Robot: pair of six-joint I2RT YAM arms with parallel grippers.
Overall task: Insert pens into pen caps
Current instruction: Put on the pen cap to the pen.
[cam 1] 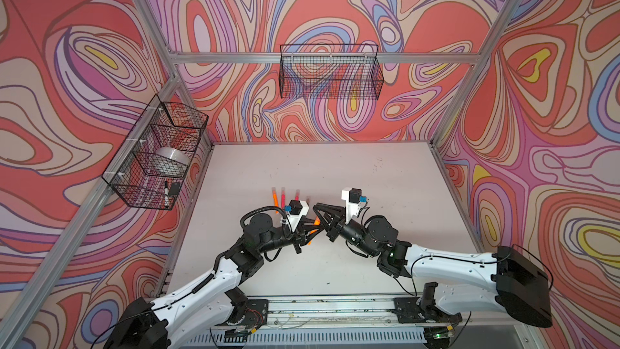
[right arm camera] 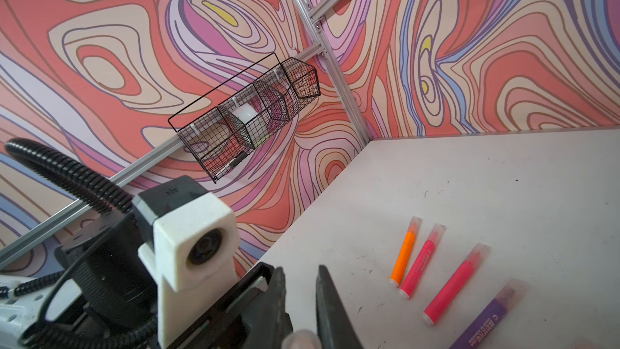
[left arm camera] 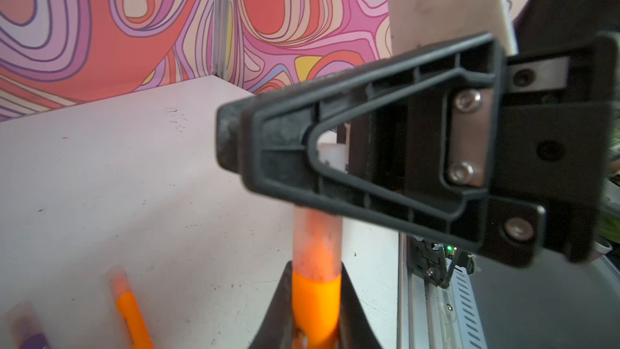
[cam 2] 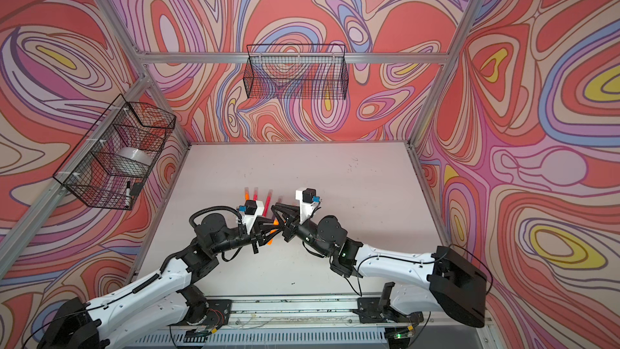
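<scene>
My left gripper [left arm camera: 317,288] is clamped tight on the barrel of an orange pen [left arm camera: 315,302], and my right gripper [right arm camera: 299,275] is pinched shut on the cap [left arm camera: 317,240], whose rounded end pokes out between the right fingers in the right wrist view. In both top views the two grippers meet nose to nose above the middle of the table [right arm camera: 469,179], held clear of it. What matters is the line. The pen's long axis runs straight out from my left fingers into my right ones, and the cap sits on that same axis, over the tip, with orange glowing through its cloudy wall. The cap's open rim is just beside my left fingertips, so I judge it nearly home. I cannot tell whether it has seated fully. Any last push should go along the axis, right toward left, not sideways. Five capped pens [right arm camera: 449,293] lie side by side on the table beyond, nearer my left arm.
</scene>
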